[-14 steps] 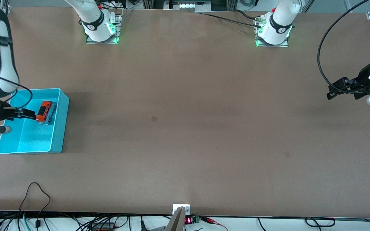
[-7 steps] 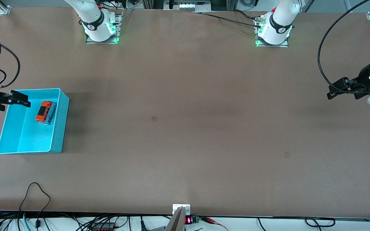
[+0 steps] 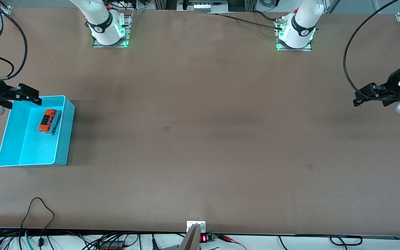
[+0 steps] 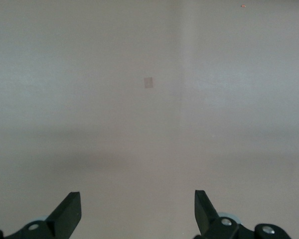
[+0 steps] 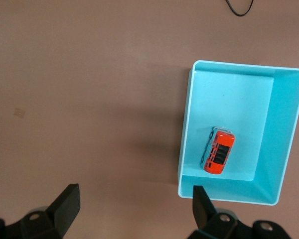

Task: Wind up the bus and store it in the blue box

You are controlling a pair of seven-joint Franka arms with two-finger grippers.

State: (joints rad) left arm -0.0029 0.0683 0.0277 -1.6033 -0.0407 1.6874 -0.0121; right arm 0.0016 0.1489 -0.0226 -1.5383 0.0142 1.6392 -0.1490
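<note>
Both grippers' fingers (image 5: pixel 70 204) spread apart, empty; bus (image 3: pixel 48 121) lies in blue box (image 3: pixel 64 139).

A: What colours are there in the upper left of the front view?

B: The blue box (image 3: pixel 64 146) is a light cyan all over, its inner floor finely speckled and its rim a paler line. The bus (image 3: pixel 48 121) in it is orange-red, with dark panels on its roof and a white-grey strip along one edge.

A: And the table (image 3: pixel 200 139)?

B: A flat, dull brown, with one small darker square patch near the middle of the frame and another toward the lower right.

A: The grippers?

B: Both black. The right gripper (image 3: pixel 30 95) and the left gripper (image 3: pixel 359 99) sit on white arms with black bands, and a green glow shows at each arm's base.
</note>
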